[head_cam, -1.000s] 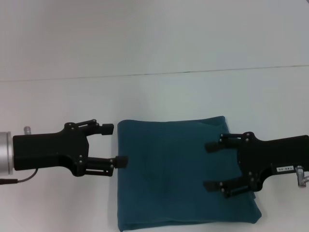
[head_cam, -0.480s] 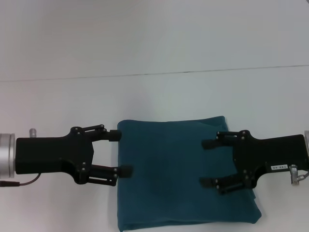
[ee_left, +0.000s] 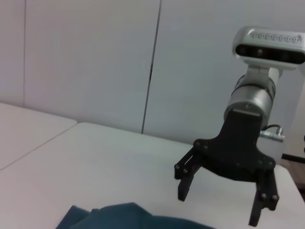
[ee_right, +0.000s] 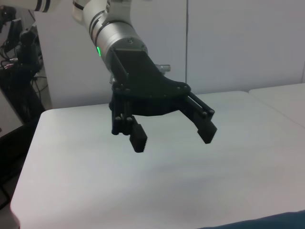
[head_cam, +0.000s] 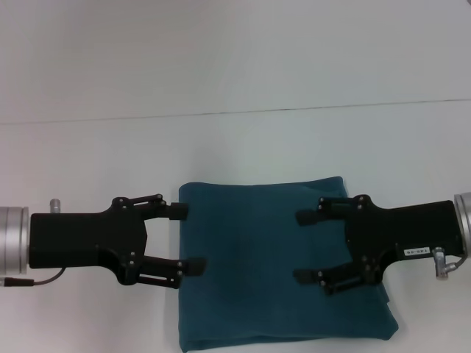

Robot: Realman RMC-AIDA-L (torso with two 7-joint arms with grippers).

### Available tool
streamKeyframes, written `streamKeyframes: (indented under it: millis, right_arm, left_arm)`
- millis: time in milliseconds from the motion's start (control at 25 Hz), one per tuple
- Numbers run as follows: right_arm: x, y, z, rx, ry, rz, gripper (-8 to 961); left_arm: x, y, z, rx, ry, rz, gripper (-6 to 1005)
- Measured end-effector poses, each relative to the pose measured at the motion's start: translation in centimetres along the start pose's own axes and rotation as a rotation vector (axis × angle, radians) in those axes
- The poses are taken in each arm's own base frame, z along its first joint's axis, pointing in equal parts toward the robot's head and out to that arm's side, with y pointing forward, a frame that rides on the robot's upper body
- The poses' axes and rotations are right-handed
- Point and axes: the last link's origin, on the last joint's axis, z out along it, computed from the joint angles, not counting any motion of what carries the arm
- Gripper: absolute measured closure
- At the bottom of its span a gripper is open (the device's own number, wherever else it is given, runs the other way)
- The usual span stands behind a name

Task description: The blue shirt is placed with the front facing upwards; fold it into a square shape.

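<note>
Folded shirt [head_cam: 283, 268] lay nearly square; left gripper [head_cam: 188, 238] and right gripper [head_cam: 303, 247], both released and empty above it, risked snagging and disturbing the fold.

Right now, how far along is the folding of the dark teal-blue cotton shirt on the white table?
Mostly done, it seems: the dark teal-blue cotton shirt lies as a compact, roughly square stack on the white table, no sleeves or lettering showing. In hand: nothing. The left gripper is open at the shirt's left edge, and the right gripper is open over its right half, neither holding cloth. Left: perhaps only tidying the slightly uneven near edge.
</note>
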Motion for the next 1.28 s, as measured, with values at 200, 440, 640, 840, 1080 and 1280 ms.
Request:
streamKeyframes:
  millis: [200, 440, 640, 840, 1080, 1280]
  right_arm:
    - [-0.07, 0.1, 0.16, -0.011, 0.002, 0.0, 6]
    - [-0.21, 0.06, 0.21, -0.012, -0.002, 0.0, 6]
    - [-0.29, 0.03, 0.22, -0.012, -0.006, -0.001, 6]
    - [-0.34, 0.03, 0.22, -0.011, -0.01, -0.001, 7]
    - [-0.36, 0.03, 0.25, -0.012, -0.009, -0.002, 7]
    - [-0.37, 0.02, 0.26, -0.012, -0.009, -0.002, 7]
  left_arm:
    - [-0.04, -0.12, 0.03, 0.008, -0.004, 0.002, 50]
    - [0.01, -0.15, 0.12, 0.007, -0.007, 0.006, 50]
    - [0.2, -0.19, 0.09, 0.009, -0.008, 0.015, 49]
    - [0.2, -0.18, 0.11, 0.009, -0.008, 0.016, 49]
    - [0.06, -0.13, 0.19, 0.007, -0.016, 0.014, 49]
    - [0.05, -0.15, 0.24, 0.009, -0.016, 0.014, 49]
